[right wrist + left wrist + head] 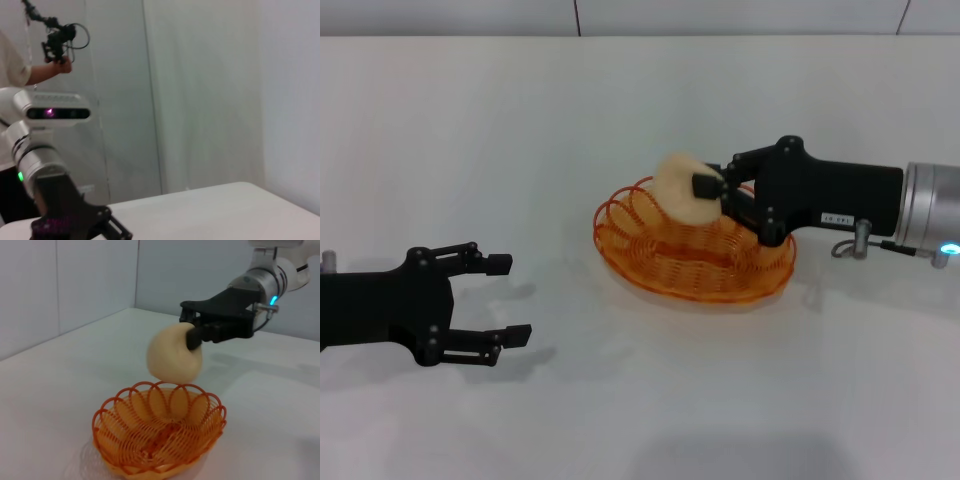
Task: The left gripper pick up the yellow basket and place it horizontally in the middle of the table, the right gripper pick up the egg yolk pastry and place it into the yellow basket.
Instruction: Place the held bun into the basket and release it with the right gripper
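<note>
The yellow basket [650, 272] lies flat on the white table [620, 110], just right of the middle. My right gripper [708, 192] reaches in from the right and is shut on the egg yolk pastry [676, 186], holding it just above the basket's far rim. The left wrist view shows the pastry [170, 360] hanging in the right gripper [190, 329] above the basket [159, 432], not touching it. My left gripper [510, 300] is open and empty, low over the table at the front left, well apart from the basket.
The right wrist view shows my left arm [55, 200] with its green light, and a person [20, 65] standing behind the table holding a device. A grey wall [210, 90] runs along the table's far edge.
</note>
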Motion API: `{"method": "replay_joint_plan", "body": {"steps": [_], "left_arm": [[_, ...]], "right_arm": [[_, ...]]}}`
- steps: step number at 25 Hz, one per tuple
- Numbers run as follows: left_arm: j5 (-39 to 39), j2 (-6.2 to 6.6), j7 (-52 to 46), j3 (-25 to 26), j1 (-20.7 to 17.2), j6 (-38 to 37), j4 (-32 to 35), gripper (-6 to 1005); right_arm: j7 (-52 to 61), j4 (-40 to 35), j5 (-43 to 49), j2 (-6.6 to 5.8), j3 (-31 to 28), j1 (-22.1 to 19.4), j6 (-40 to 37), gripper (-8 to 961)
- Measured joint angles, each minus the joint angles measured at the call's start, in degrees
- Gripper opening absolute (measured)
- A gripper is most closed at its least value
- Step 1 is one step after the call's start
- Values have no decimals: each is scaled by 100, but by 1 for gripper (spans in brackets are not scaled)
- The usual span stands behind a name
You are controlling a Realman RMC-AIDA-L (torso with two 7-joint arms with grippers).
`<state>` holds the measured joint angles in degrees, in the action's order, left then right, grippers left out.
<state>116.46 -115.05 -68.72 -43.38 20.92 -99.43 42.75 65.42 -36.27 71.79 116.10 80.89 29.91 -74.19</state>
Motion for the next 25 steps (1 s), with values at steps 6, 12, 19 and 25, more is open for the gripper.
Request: {"method": "replay_joint_plan", "body": {"steps": [6, 12, 19, 25], "left_arm": [[-1, -8, 0, 7, -15, 12, -4, 874], [-1, -9, 0, 14, 5, 18, -4, 874], [-1, -9, 0, 25, -12, 29, -4, 874], [-1, 17, -5, 24, 3, 30, -4, 874]], "right_arm": [[-100, 62, -68, 9, 139, -30, 63, 87], [-111, 70, -110, 3, 155, -51, 128, 409], [-114, 70, -90, -96, 131, -112, -215, 563], [-101, -133, 228, -313, 26, -400, -730, 715]]}}
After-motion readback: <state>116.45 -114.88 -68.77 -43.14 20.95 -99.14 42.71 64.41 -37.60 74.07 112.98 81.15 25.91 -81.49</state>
